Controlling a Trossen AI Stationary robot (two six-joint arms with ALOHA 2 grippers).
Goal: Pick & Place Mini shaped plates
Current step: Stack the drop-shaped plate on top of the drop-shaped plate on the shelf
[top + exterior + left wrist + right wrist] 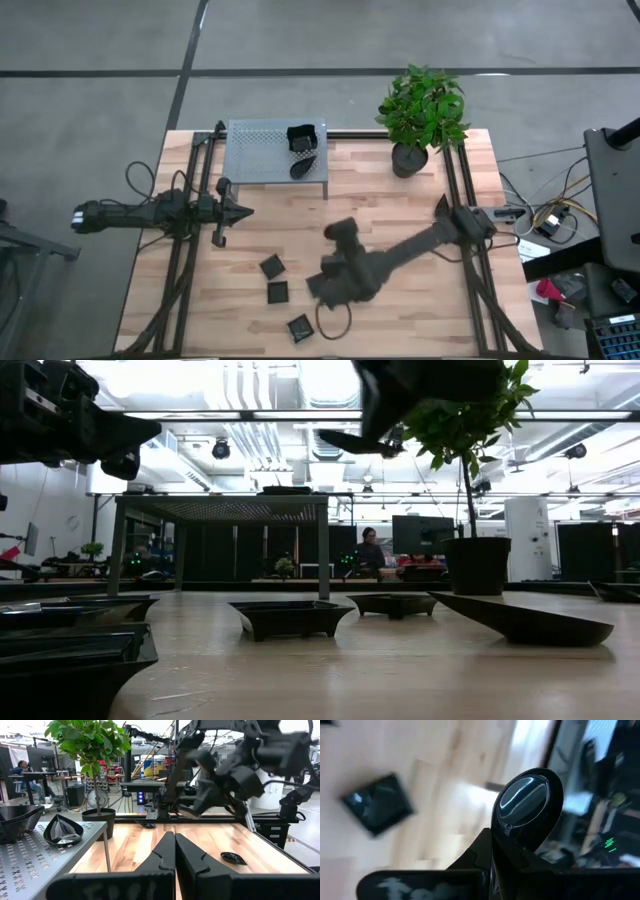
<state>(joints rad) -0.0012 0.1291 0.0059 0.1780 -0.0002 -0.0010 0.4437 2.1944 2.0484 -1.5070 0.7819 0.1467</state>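
Clamped between the right gripper's [512, 847] closed fingers, a teardrop-shaped mini plate [526, 805] is sitting closest to the right wrist camera, its glossy hollow facing the lens and its body sticking up past the fingertips. Beside it on the wood below, a square mini plate [378, 803] is lying blurred.

From above, the right gripper [322, 287] is hanging over the table's [400, 230] front middle, with its arm reaching in from the right edge. Three square plates are lying close to it: one [272, 266] just to its left and slightly farther back, one [278, 292] right beside it on the left, and one [300, 327] in front of it, near the front edge. None of them is touching the gripper.

Farther back from the gripper, a grey perforated shelf [255, 150] is standing on legs, carrying a square plate [302, 136] and a leaf-shaped plate [303, 167] near its right end. Behind and to the right of the gripper, a potted plant [420, 115] is standing at the table's rear.

Well away to the left, the left gripper [240, 210] is waiting above the table's left side, its fingers [165, 857] pressed together on nothing.

In the low view, several dark dishes are resting on the wood, among them a square one [290, 618] in the middle.
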